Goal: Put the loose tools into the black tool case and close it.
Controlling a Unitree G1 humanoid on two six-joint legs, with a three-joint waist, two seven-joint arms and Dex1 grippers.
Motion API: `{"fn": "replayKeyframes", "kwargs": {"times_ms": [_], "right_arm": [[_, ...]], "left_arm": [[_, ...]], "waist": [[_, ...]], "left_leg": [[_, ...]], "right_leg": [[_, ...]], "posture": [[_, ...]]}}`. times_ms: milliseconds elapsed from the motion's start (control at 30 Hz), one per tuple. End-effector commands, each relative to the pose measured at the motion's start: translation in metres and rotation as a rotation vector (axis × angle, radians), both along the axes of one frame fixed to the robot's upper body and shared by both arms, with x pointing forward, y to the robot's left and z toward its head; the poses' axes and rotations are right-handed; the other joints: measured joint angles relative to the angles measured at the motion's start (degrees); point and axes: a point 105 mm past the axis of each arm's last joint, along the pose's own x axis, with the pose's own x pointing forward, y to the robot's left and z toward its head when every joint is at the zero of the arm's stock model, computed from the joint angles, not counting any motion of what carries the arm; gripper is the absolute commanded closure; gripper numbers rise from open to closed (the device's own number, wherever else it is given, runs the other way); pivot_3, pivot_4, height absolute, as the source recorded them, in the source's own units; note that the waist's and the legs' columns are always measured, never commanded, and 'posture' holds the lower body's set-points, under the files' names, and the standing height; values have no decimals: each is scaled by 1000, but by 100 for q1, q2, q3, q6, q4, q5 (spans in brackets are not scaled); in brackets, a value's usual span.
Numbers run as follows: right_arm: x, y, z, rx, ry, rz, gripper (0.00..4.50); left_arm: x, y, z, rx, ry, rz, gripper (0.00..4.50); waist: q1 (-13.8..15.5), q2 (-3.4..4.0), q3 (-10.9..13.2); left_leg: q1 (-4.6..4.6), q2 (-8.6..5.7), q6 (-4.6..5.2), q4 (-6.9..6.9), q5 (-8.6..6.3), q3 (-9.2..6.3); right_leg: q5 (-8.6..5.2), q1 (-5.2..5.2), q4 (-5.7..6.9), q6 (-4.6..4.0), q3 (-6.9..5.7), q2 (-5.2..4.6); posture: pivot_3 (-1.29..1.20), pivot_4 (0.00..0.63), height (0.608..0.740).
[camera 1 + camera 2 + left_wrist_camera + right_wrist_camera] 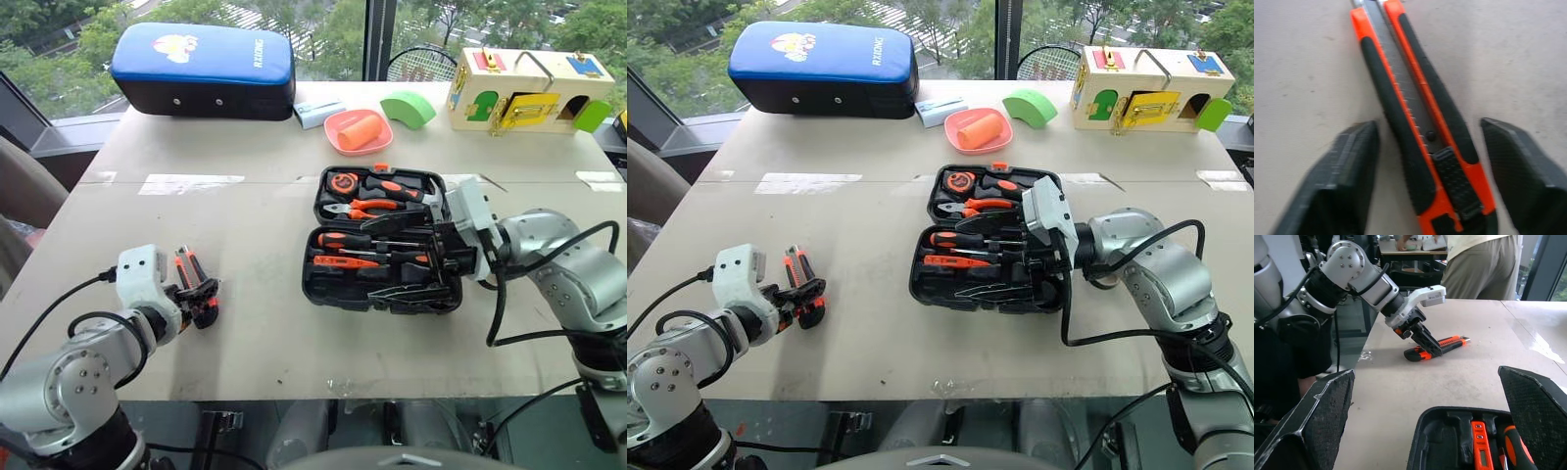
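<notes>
While the table [245,323] carries much that has no part in this job, such as the blue-and-black padded case [203,69] at its far edge, the black tool case [382,257] lies open near the middle with screwdrivers and other tools already seated in its recesses. The right gripper [416,257] hangs over the near half of that case, fingers spread wide and holding nothing. Well apart, toward the near left corner, the left gripper [199,290] straddles the utility knife [800,284], which lies flat on the table; its fingers [1342,181] stand on either side of the handle with a gap visible, so they have not yet pinched it. The knife sits skewed between those fingers, so a squeeze from here could pivot it or catch only the tail end, letting it slip out on the lift
</notes>
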Motion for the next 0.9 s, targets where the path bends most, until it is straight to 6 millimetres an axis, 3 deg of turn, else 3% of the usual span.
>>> {"fn": "replayKeyframes", "kwargs": {"times_ms": [33, 100, 233, 333, 433, 533, 667, 900], "right_arm": [[-3, -4, 13, 9, -60, -4, 0], [-2, -6, 13, 2, -60, -11, 0], [-2, -16, 7, -50, -56, -46, 0], [-7, -25, 1, -91, -42, -65, 0], [-11, -32, -4, -106, -29, -108, 0], [-16, -37, -8, -111, -23, -169, 0], [-23, -41, -12, -109, -16, -252, 0], [-36, -47, -16, -99, -15, -389, 0]], "left_arm": [[0, -1, -7, -20, 38, -22, 2516], [4, 2, -1, -18, 20, -33, 2779], [30, -6, 50, -12, -139, -306, 2779], [31, -42, 83, 20, -230, -703, 2780], [26, -73, 93, 21, -223, -1043, 2780], [24, -102, 90, 43, -173, -1388, 2780], [33, -132, 78, 82, -79, -1723, 2780], [61, -159, 50, 217, 30, -1980, 2780]], "waist": [[-2, 2, -1], [0, 5, -3], [10, -2, 2], [4, -4, 3], [-11, 10, 5], [-8, 18, 10], [-9, 17, 11], [-79, 9, 16]], "left_leg": [[0, 0, 0, 0, 0, 0], [0, 0, 0, 0, 0, 0], [-5, 3, -9, -1, 6, -17], [-15, 1, -9, -1, 5, -17], [-17, 2, -8, -18, 5, -15], [-18, 4, -8, -30, 5, -15], [-25, 4, -7, -28, 5, -16], [-32, 3, -1, -13, 3, -14]], "right_leg": [[0, 0, 0, 0, 0, 0], [0, 0, 1, 0, -1, 0], [3, -2, 2, -7, -18, 4], [3, -2, -9, -7, -17, 0], [3, -2, -37, -7, -14, -3], [3, -2, -48, -7, -16, -2], [3, -3, -48, -7, -20, 1], [4, -3, -42, -4, -17, 10]], "posture": [[0, 150, 735], [0, 150, 735], [0, 150, 735], [0, 150, 735], [0, 150, 735], [0, 150, 735], [0, 150, 735], [0, 150, 735]]}}
